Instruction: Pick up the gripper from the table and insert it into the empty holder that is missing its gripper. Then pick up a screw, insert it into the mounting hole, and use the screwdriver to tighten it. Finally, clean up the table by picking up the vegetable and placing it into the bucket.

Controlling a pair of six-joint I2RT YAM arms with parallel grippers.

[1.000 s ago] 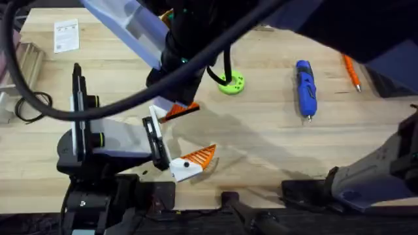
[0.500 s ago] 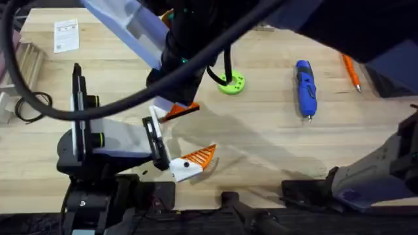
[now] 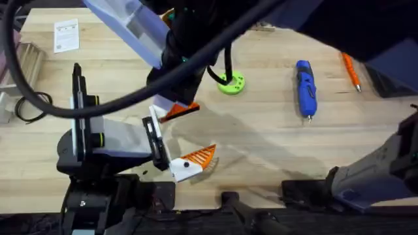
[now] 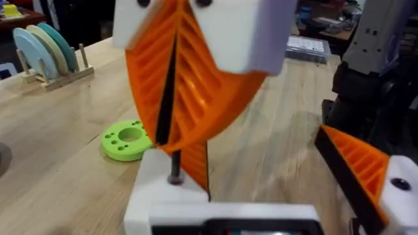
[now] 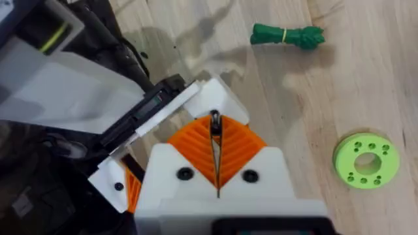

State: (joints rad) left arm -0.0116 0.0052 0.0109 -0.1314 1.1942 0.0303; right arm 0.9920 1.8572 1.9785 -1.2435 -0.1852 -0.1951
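My right gripper [image 5: 215,140] reaches across the table, its orange pads shut on a thin dark screw [image 5: 214,121]. The screw [image 4: 174,171] points down onto the white holder [image 4: 163,192], which is one finger of my left gripper [image 3: 187,134]. The orange ribbed gripper [image 3: 179,111] sits against that holder [image 3: 157,117]. My left gripper [image 4: 261,179] stands open, and its other finger carries an orange tip [image 4: 356,163]. The blue screwdriver [image 3: 305,88] lies on the table [image 3: 261,137] at the right. The dark-green vegetable [image 5: 287,34] lies on the wood. The bucket is hidden.
A bright green disc with holes [image 3: 230,83] lies just beyond the grippers. A thin orange pen tool [image 3: 353,70] lies at the far right. A white card [image 3: 66,34] and a black cable [image 3: 26,104] sit at the left, and a rack of plates [image 4: 46,52] stands farther off.
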